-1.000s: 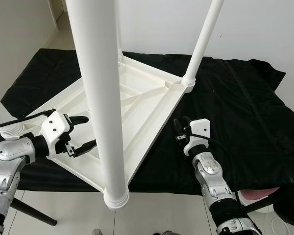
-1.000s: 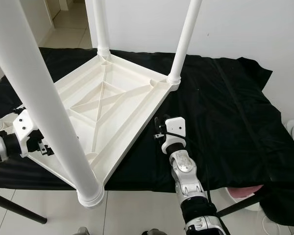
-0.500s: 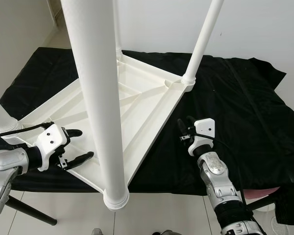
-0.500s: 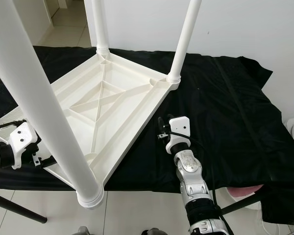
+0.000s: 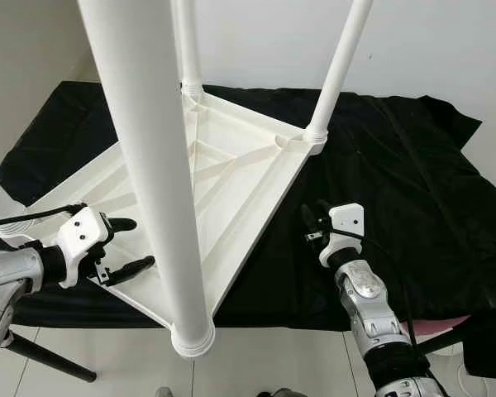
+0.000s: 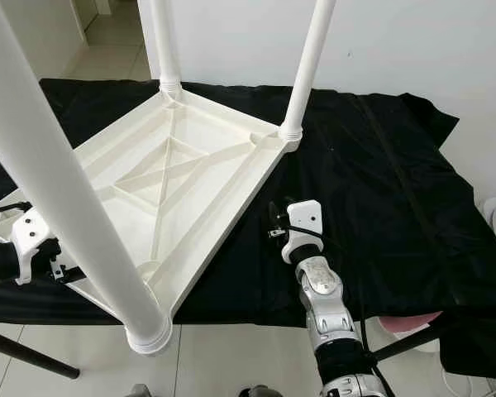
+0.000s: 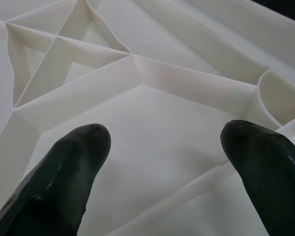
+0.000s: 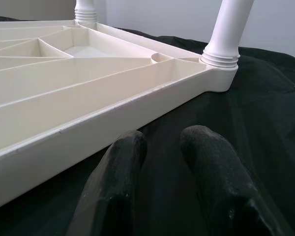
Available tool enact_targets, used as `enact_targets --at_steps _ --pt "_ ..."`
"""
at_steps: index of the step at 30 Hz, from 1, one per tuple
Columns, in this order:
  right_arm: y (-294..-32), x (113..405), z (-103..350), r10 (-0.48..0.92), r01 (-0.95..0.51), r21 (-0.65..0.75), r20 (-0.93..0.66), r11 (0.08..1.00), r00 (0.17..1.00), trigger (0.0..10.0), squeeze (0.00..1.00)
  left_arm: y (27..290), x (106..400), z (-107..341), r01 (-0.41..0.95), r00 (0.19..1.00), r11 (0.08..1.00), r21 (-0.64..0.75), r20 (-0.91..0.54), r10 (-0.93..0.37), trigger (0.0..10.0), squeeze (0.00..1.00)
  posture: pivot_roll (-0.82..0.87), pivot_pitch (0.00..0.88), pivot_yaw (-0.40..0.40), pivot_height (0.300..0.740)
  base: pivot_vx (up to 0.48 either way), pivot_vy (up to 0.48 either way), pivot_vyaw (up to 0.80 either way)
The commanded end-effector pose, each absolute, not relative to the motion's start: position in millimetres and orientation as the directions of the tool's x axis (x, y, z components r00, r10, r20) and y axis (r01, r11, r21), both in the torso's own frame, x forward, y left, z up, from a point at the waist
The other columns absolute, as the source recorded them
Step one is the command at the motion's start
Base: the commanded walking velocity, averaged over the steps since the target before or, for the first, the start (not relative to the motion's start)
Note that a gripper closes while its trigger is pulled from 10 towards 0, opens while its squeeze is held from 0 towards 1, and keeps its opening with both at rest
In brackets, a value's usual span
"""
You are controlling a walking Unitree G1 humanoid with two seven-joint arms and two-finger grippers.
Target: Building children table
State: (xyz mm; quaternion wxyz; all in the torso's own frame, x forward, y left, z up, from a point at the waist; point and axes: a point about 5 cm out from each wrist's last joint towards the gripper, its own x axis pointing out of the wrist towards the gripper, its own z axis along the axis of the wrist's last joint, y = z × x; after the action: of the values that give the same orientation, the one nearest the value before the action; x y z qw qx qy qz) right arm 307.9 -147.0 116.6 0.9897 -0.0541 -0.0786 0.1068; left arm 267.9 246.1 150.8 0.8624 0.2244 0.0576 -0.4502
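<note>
Since a second ago your left tool (image 5: 124,246) has drawn back to the upturned table top's (image 5: 231,182) near edge, fingers spread. Your right tool (image 5: 312,225), nearly pressed together, waits beside the top on the black cloth (image 5: 397,165). Legs look fitted; next, get a grip to flip it.

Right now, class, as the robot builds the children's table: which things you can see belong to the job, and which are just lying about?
Belonging to the job:
upturned white tabletop
white legs standing in its corners
left gripper, fingers open over the tabletop's edge
right gripper beside the tabletop

Just lying about:
black cloth under it all
pink thing at the cloth's near edge
</note>
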Motion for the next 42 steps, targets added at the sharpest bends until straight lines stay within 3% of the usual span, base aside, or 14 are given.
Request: enact_targets --at_steps 1,8,17,41,42 --pt "-148 306 114 0.216 -0.200 -0.126 0.132 0.972 0.967 10.0 0.00 244 255 148 0.917 0.388 0.312 0.248 -0.373 -0.843 10.0 0.00 0.02 0.051 -0.020 0.740 0.000 0.000 0.00" --pt "-144 307 118 0.265 -0.247 -0.138 0.140 0.959 0.954 10.0 0.00 239 244 139 0.939 0.330 0.247 0.239 -0.424 -0.843 10.0 0.00 0.03 0.055 -0.030 0.740 0.000 0.000 0.00" --pt "-143 308 118 0.275 -0.257 -0.140 0.135 0.956 0.952 10.0 0.00 239 238 135 0.943 0.314 0.214 0.255 -0.467 -0.827 10.0 0.00 0.04 0.061 -0.038 0.740 0.000 0.000 0.00" --pt "-149 304 121 0.221 -0.202 -0.128 0.153 0.971 0.963 10.0 0.00 226 282 121 0.956 0.279 0.163 0.245 -0.576 -0.769 10.0 0.00 -0.01 0.076 0.021 0.740 0.000 0.000 0.00" --pt "-149 304 121 0.219 -0.200 -0.128 0.154 0.971 0.964 10.0 0.00 226 283 121 0.957 0.273 0.156 0.244 -0.582 -0.766 5.9 0.00 -0.01 0.075 0.023 0.740 0.000 0.000 0.00"
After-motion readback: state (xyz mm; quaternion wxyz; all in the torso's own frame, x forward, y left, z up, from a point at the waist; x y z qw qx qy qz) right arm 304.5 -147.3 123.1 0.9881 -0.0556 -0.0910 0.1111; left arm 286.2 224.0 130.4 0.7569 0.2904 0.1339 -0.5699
